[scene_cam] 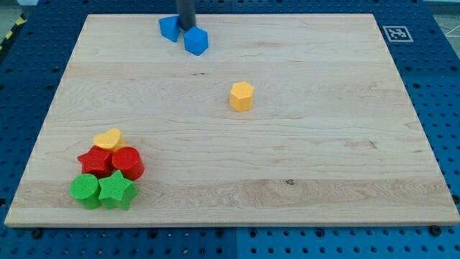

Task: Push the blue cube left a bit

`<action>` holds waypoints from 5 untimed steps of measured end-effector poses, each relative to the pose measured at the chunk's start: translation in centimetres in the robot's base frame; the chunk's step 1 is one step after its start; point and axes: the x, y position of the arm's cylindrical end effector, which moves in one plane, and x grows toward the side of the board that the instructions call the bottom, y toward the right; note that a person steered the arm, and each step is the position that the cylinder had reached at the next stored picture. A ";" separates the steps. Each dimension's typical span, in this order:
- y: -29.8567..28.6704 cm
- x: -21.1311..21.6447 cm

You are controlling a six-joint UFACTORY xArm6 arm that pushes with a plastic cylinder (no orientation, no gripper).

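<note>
The wooden board (287, 165) lies on a blue perforated table (445, 108), and my tip (186, 28) stands at the view's top, left of the middle, close to the board's far edge. It ends a straight dark rod (186, 11) that drops in from the top of the view. There are no jaws to clench or release here — the rod grips nothing and only stands against the blocks.

Far down and to the left of my tip, near the board's lower left corner, sits a tight cluster of five blocks. The green cylinder (85, 191) is lowest and leftmost, with the green star (116, 190) touching it on its right. Just above those are the red star (95, 161) and, to its right, the red cylinder (129, 162). The yellow heart (109, 139) tops the cluster, touching the red pair.

Just left of my tip lies a blue block (169, 28), its exact shape hard to make out because the rod hides its right side; it appears to touch the rod. Just right of my tip and slightly lower sits the blue cube (195, 41), turned so one corner points down the view — it too looks to be against the tip. So my tip stands between the two blue blocks.

Well to the right and below my tip, alone near the board's centre, stands the yellow hexagonal block (241, 96). At the board's upper right corner, far right of my tip, is a black-and-white marker tag (396, 33).
</note>
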 end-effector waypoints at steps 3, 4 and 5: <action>6.1 -0.3; 8.9 1.5; 8.8 3.0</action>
